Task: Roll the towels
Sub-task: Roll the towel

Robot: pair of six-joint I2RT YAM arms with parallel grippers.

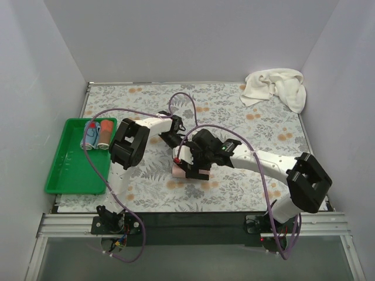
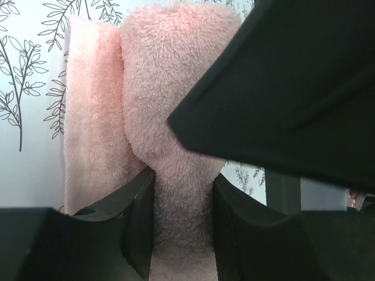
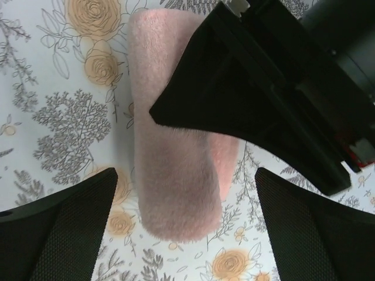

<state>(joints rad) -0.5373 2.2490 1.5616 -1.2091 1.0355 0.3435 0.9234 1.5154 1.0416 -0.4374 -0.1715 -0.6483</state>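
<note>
The salmon-pink towel (image 1: 186, 173) lies partly rolled at the middle of the table, under both grippers. In the left wrist view its thick roll (image 2: 170, 99) sits beside a flat part (image 2: 94, 134). My left gripper (image 2: 182, 219) is shut on the end of the roll; it also shows in the top view (image 1: 179, 153). My right gripper (image 3: 184, 225) is open, its fingers (image 3: 70, 228) standing apart on either side of the roll (image 3: 173, 170) without touching it; it shows in the top view (image 1: 197, 168). The cream-white towel (image 1: 275, 88) lies crumpled at the back right.
A green tray (image 1: 73, 172) stands at the left edge, holding rolled blue and orange items (image 1: 97, 134). The two wrists crowd each other over the pink towel; the left gripper's black body (image 3: 263, 99) fills much of the right wrist view. White walls close three sides.
</note>
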